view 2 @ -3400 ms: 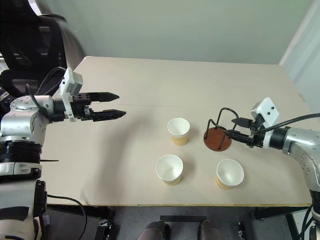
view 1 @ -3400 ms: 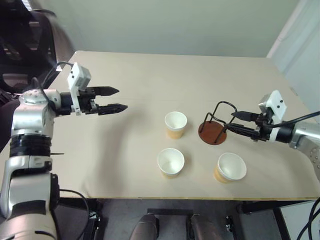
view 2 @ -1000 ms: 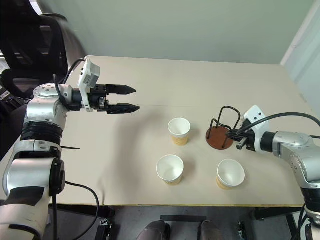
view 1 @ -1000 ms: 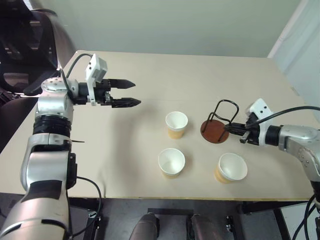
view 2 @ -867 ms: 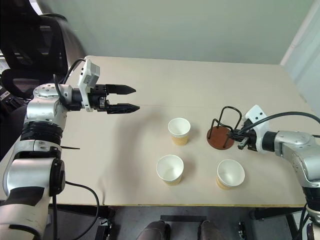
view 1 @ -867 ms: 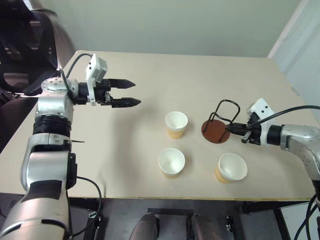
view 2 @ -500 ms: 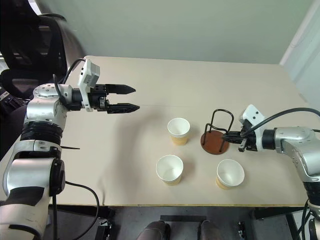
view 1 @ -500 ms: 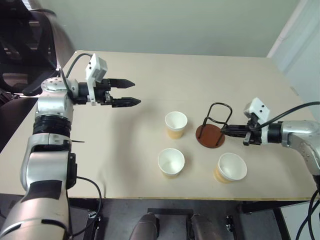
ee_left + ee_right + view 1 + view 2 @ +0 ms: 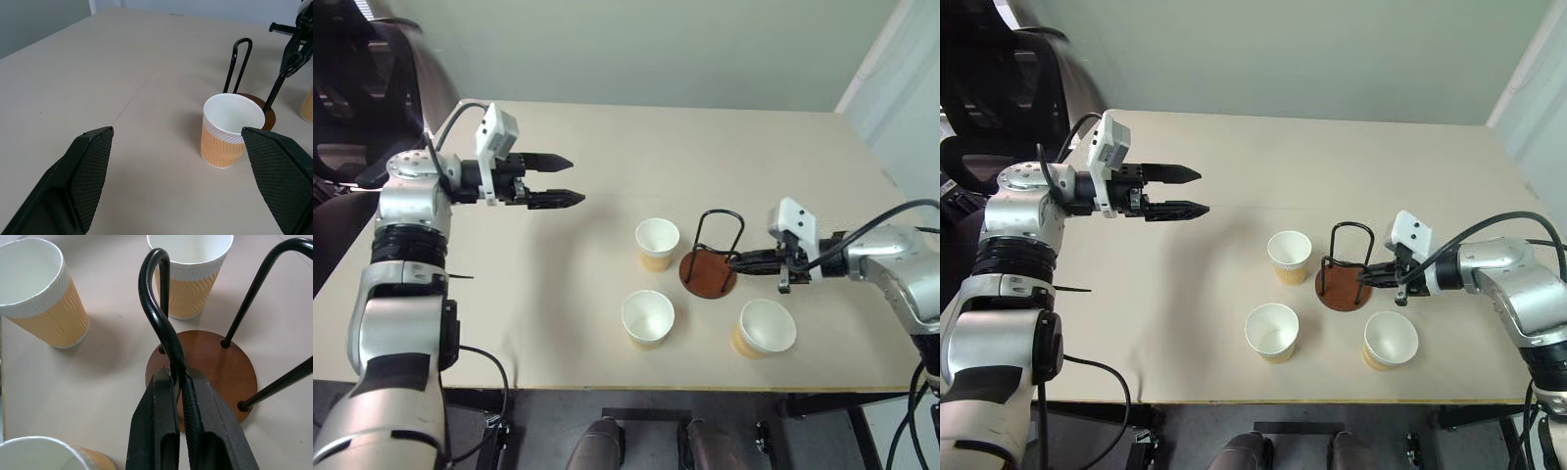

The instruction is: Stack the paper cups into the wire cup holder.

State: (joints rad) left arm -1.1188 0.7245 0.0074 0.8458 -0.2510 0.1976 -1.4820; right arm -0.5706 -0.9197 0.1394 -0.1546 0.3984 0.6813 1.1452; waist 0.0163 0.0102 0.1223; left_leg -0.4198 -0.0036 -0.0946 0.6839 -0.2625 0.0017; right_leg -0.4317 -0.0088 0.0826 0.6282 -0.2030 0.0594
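The wire cup holder (image 9: 708,277) stands on its reddish-brown disc just right of the far paper cup (image 9: 657,243). My right gripper (image 9: 737,262) is shut on one of its black wire loops, pinching the wire high up above the disc (image 9: 215,362). Two more paper cups sit nearer the front edge, one at the middle (image 9: 648,317) and one to the right (image 9: 765,328), just below my right gripper. All three stand upright and empty. My left gripper (image 9: 576,180) hovers open above the table at the far left, well away from the cups, with nothing between its fingers.
The beige table (image 9: 558,294) carries nothing besides the cups and the holder. A dark office chair (image 9: 352,88) stands beyond the table's left corner. The table's right edge runs close to my right arm.
My right gripper has pulled the holder to the left, turning it, so it now stands close beside the far cup. The left arm has moved a little to the right.
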